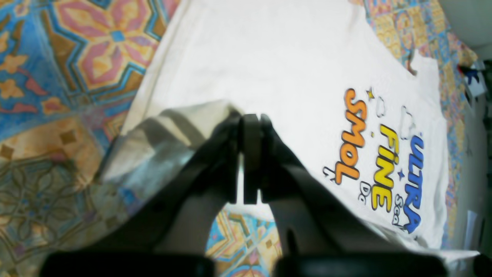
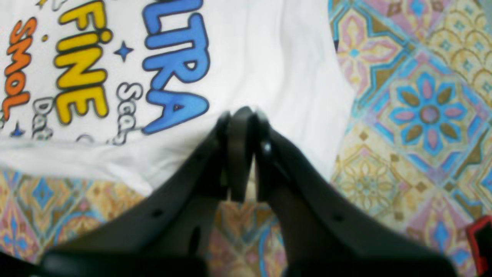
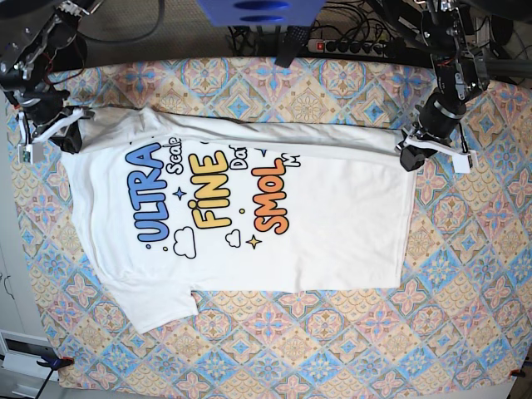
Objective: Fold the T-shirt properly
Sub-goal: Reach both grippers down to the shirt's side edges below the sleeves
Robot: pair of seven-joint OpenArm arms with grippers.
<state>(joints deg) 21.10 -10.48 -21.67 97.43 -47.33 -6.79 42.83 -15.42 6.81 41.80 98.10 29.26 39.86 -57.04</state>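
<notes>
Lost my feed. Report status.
Left gripper and right gripper shut on T-shirt far edge. Shirt print-up on patterned cloth. Nothing obstructing.

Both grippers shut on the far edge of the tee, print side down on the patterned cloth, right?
Not quite. The print is face up, not face down: the base view shows ULTRA, FiNE and SMOL on the T-shirt. The rest holds: the left gripper and right gripper are shut on its far edge, over the patterned cloth.
</notes>
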